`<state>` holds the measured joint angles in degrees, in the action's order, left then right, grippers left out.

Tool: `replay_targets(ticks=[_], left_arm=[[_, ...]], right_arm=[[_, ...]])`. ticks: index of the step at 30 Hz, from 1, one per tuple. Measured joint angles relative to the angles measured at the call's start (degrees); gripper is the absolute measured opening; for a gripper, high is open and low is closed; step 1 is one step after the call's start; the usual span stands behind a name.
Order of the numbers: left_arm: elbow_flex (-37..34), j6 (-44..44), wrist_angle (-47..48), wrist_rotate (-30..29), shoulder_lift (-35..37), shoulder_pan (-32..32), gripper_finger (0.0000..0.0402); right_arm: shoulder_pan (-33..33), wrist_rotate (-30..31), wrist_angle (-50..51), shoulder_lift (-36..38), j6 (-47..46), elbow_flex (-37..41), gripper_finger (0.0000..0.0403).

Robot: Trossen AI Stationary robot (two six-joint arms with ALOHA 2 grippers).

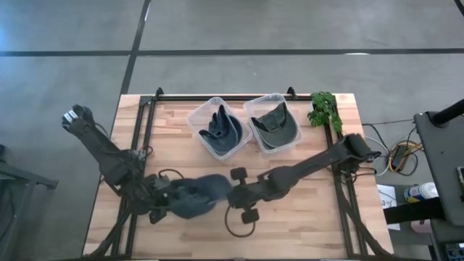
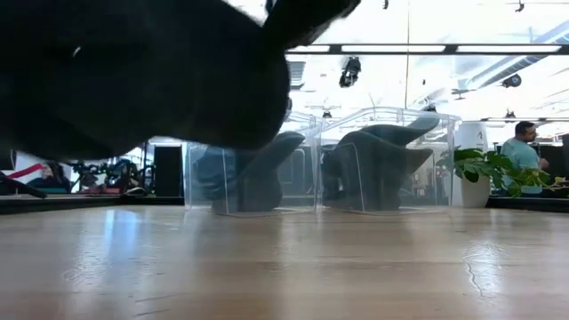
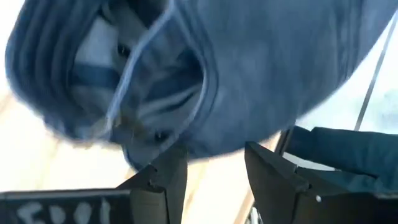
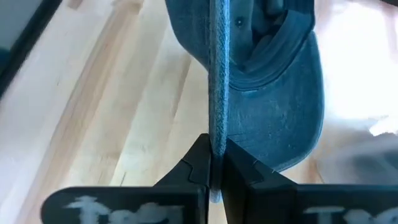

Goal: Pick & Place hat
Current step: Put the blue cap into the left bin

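The blue hat (image 1: 197, 194) sits near the table's (image 1: 304, 232) front edge, between both arms. The right gripper (image 4: 216, 168) pinches its brim edge, fingers clamped tight. The left gripper (image 3: 214, 171) stands partly open just beside the hat, seemingly gripping nothing.

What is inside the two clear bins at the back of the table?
The left bin holds blue denim caps, the right bin olive caps. They are stacked, so the count underneath is hidden.
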<state>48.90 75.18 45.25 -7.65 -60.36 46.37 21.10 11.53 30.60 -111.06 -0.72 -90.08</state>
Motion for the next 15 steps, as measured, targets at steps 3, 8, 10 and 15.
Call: replay_targets(ticks=[3, 8, 10, 15], left_arm=[[5.7, 0.1, 6.6, -2.5, 0.0, 0.0, 0.0153], [17.2, -2.4, 13.2, -15.8, 0.0, 0.1, 0.0153], [21.1, -4.6, 13.5, -20.1, 0.1, 0.1, 0.0153], [27.3, -10.8, 13.8, -25.9, 0.0, 0.1, 0.0153]], right_arm=[[-0.3, 0.5, 2.1, 3.2, -2.9, 0.1, 0.0012], [-0.4, 0.9, 2.6, 8.5, -8.6, -0.3, 0.0013], [-0.5, 0.0, 2.8, 10.5, -12.8, -0.3, 0.0013], [-0.7, 0.5, 3.1, 14.7, -19.3, -0.3, 0.0013]])
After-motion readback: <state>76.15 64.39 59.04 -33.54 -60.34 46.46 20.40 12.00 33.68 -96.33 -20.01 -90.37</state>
